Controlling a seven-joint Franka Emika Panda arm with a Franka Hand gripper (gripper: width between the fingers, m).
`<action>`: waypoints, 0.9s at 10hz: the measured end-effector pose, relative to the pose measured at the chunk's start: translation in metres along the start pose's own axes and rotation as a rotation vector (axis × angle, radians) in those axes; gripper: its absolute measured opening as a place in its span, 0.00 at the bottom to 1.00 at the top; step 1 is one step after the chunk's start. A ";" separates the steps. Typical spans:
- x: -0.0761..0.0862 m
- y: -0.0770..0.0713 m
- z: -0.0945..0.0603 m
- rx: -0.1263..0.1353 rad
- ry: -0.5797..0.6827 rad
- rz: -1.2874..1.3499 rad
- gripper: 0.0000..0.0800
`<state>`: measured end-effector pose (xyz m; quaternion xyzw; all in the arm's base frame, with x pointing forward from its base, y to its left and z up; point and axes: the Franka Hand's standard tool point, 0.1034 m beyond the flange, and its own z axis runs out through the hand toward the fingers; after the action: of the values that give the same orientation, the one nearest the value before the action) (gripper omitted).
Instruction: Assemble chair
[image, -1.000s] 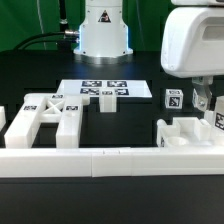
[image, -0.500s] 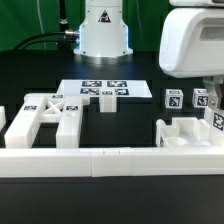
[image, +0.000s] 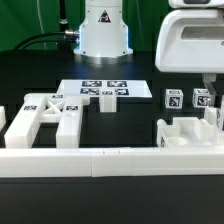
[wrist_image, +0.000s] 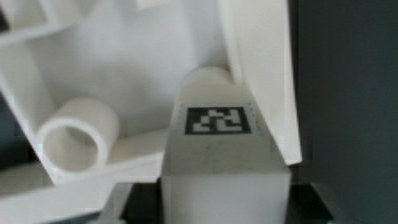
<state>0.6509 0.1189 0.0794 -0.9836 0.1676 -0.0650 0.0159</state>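
Observation:
My gripper (image: 211, 104) hangs at the exterior view's right, over the white seat slab (image: 184, 131). In the wrist view the gripper (wrist_image: 222, 203) is shut on a short white post (wrist_image: 219, 150) with a black-and-white tag, its dark fingers (wrist_image: 135, 203) on both sides of it. The seat slab (wrist_image: 80, 140), with a round socket, lies close beneath the post. Two more tagged posts (image: 174, 99) (image: 203, 98) stand behind the slab. The X-braced frame (image: 45, 112) lies at the exterior view's left.
The marker board (image: 105, 90) lies flat in the middle, in front of the arm's base (image: 103, 35). A small white block (image: 105, 103) sits at its front edge. The long low white rail (image: 110, 160) runs across the front.
The gripper has turned in place. The second tagged post behind the slab now shows fully.

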 end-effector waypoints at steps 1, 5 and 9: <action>0.001 0.000 0.000 0.006 0.004 0.093 0.36; -0.001 0.001 0.000 -0.006 0.010 0.556 0.36; -0.002 0.002 0.000 -0.009 0.000 0.723 0.37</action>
<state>0.6487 0.1180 0.0792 -0.8607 0.5051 -0.0543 0.0335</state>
